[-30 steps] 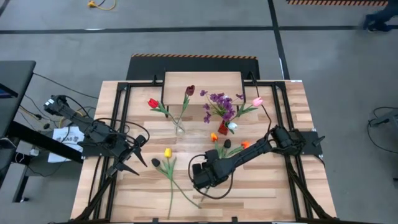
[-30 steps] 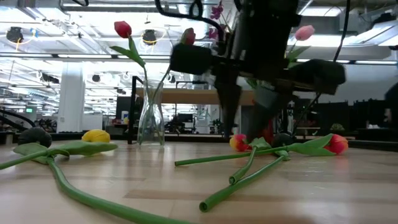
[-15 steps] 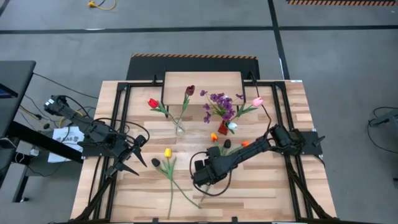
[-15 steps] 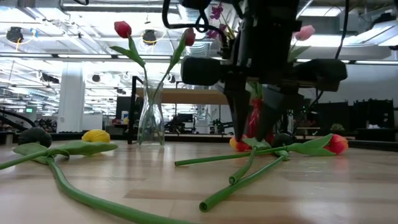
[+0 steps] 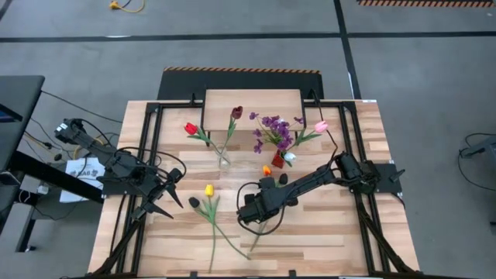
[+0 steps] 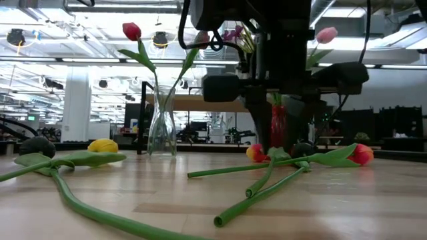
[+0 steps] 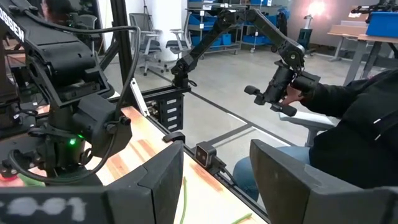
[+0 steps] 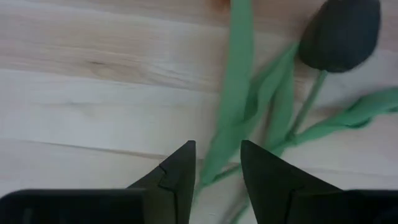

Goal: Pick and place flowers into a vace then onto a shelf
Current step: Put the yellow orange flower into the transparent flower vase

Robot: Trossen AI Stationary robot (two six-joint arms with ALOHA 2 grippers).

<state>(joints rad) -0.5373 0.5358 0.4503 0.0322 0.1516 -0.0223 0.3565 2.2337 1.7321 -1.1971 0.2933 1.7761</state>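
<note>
My right gripper (image 8: 217, 163) (image 5: 249, 211) points steeply down over the table's middle, open. Its fingers stand on either side of a green stem (image 8: 231, 118) that lies on the wood; I see no touch. That stem's dark tulip head (image 8: 341, 34) (image 5: 283, 178) lies toward the far edge, beside an orange tulip (image 5: 266, 170). A clear vase (image 5: 223, 157) holds a red tulip (image 5: 190, 129) and a maroon one (image 5: 236, 113) in front of the shelf (image 5: 252, 102). My left gripper (image 5: 164, 195) (image 7: 217, 186) waits open and level at the table's left.
A yellow tulip (image 5: 208, 190) and another dark one (image 5: 194, 202) lie left of my right gripper, stems running toward the near edge. A red vase (image 5: 277, 160) holds purple blossoms (image 5: 275, 128), a pink tulip (image 5: 320, 126) and a white one. A person (image 7: 348, 118) sits beyond the table.
My right gripper has shifted a little toward the table's far edge and has tipped steeper, so its fingers now point almost straight down over the stems. The flowers lie as before.
</note>
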